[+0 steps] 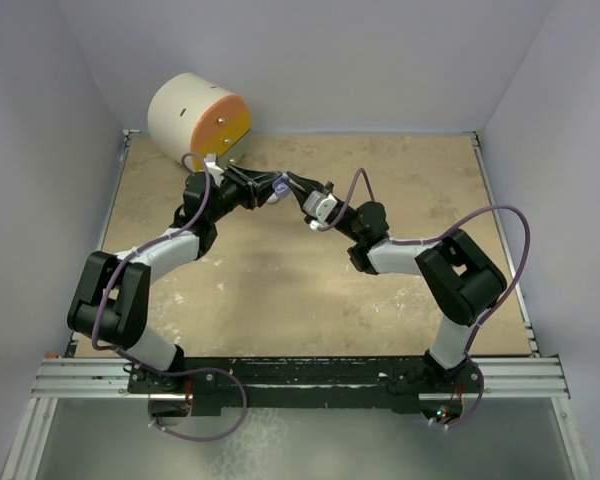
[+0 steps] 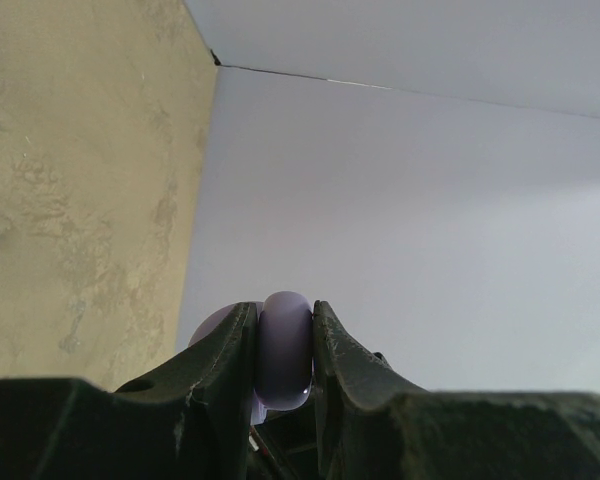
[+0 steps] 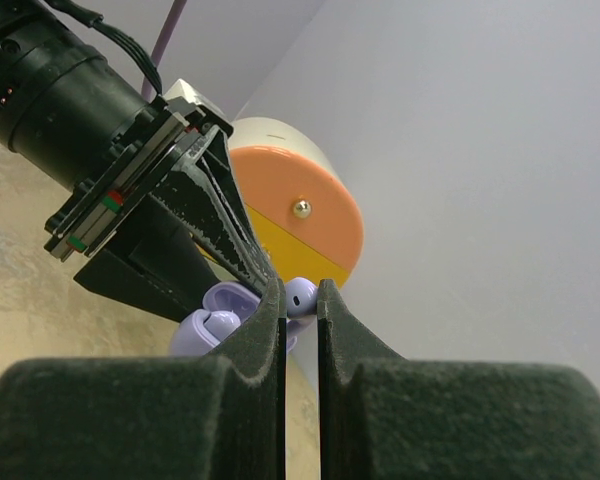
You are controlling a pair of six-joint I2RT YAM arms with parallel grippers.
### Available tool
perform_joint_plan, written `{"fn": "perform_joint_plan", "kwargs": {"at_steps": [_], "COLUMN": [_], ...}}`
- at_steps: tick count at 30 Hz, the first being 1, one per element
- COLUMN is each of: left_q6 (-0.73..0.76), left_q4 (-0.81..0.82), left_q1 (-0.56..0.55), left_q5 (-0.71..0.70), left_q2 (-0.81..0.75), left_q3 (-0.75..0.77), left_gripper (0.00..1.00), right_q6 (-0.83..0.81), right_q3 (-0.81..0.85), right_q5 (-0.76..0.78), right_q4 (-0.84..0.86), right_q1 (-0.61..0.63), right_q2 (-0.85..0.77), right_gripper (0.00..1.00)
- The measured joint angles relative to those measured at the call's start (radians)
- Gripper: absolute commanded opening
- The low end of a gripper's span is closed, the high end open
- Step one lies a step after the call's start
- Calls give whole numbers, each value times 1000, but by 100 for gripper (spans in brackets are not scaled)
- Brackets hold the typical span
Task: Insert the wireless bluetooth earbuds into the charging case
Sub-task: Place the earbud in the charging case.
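Observation:
My left gripper (image 1: 265,190) is shut on the lilac charging case (image 2: 285,350) and holds it above the table at the back centre. In the right wrist view the case (image 3: 215,325) is open, and a rounded lilac piece sits inside it. My right gripper (image 1: 290,186) is shut on a tiny purple earbud (image 3: 302,296), pinched at its fingertips right next to the open case. The two grippers meet tip to tip. No white earbuds are in view.
A large white cylinder with an orange and yellow end face (image 1: 195,120) lies at the back left, just behind the grippers; it also shows in the right wrist view (image 3: 300,220). White walls close in the tan table (image 1: 280,290) at the back and sides.

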Motion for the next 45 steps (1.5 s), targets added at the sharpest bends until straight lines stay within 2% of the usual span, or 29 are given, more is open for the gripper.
{"fn": "perform_joint_plan", "kwargs": {"at_steps": [45], "left_q6": [1], "left_q4": [-32], "left_q1": [-11], "left_q5": [0], "left_q2": [-10], "left_q3": [6], "left_gripper": [0], "right_q6": [5], "right_q3": [-28], "right_q5": [4], "right_q4": [-16], "right_q1": [2], "right_q2": [17], "right_gripper": [2]}}
